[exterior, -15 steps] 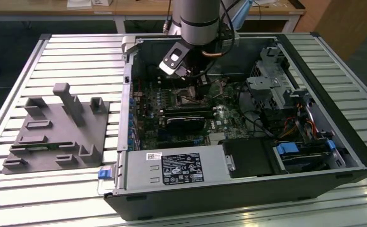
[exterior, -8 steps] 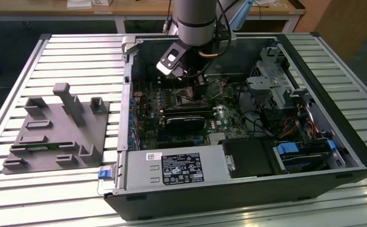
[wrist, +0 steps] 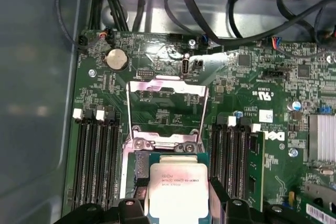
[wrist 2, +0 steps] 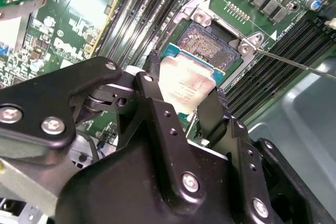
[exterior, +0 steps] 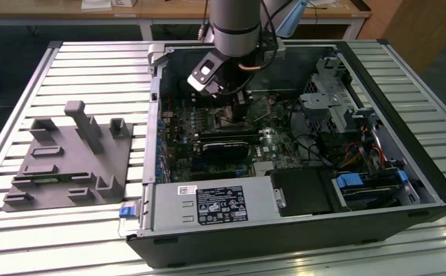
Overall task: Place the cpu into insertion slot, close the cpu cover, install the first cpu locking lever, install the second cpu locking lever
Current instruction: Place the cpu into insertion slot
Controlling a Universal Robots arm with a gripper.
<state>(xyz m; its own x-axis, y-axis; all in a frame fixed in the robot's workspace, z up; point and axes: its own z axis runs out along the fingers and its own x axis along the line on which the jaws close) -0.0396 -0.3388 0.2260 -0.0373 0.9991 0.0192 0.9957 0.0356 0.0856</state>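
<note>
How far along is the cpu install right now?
Nothing is finished yet. In hand: the gripper is shut on the cpu, held over the insertion slot, whose contacts are partly uncovered. Left: seating it, closing the cpu cover, which stands open, then both locking steps.

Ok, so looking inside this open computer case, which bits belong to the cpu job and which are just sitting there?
Part of the job:
gripper, shut on the cpu
insertion slot, bare, with the cpu held at its edge
cpu cover, flipped open

Just lying about:
memory slots
coin battery
cables
grey fixture block
</note>
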